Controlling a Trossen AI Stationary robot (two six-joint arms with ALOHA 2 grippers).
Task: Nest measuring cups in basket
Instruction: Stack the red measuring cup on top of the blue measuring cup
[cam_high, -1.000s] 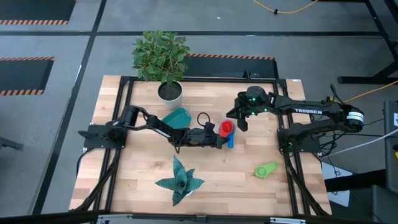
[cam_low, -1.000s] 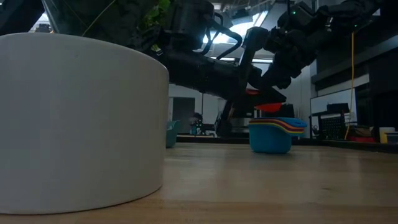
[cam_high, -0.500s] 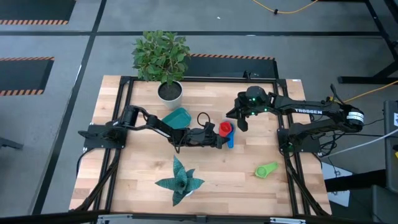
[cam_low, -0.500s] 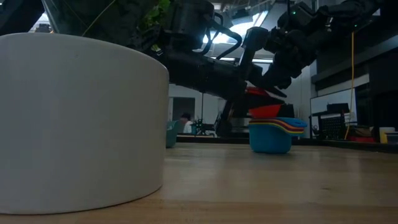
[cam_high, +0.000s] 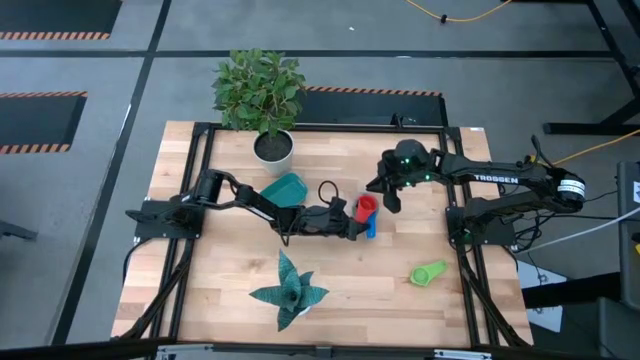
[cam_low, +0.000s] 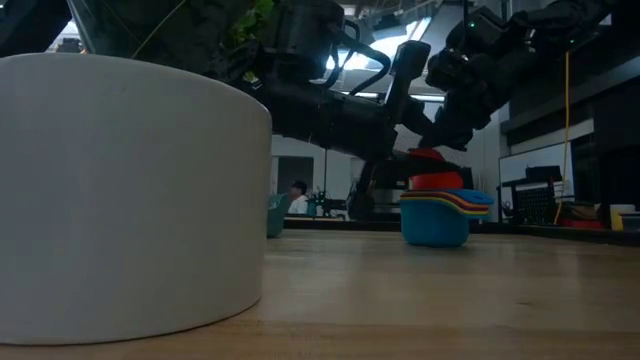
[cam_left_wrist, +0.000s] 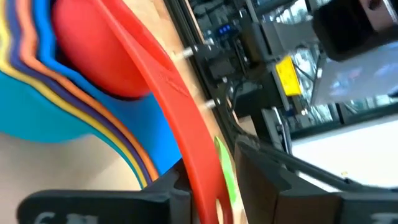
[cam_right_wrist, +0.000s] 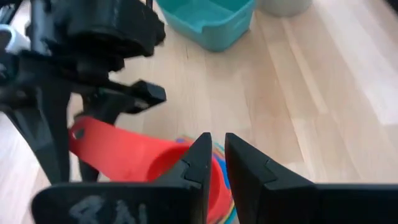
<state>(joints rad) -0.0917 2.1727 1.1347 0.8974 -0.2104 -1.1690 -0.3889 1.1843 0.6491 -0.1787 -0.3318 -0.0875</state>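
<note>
The red measuring cup sits with its bowl in the top of a nested stack of cups, blue outermost, at mid-table. My left gripper reaches in from the table's left and is part open around the red cup's handle. My right gripper hovers just right of and above the stack, fingers almost together. A green cup lies on its side alone near the right edge. The teal basket stands on the table left of the stack. My left gripper has the red cup's flat handle loose between its two fingers, coming level from the table's left along the handle. The bowl rests inside the stack's top cup while the handle slants out above the other handles. My right gripper's fingertips stand over the red cup's rim; I cannot tell whether they touch it.
A white plant pot with a leafy plant stands at the far edge and fills the left of the low view. A teal artificial succulent lies near the front edge. Bare wood lies between the stack and the green cup.
The left gripper has opened partway, letting the red cup down from just above the stack into the top cup. The red bowl now sits in the stack instead of hanging over it. The right gripper has stayed close above.
</note>
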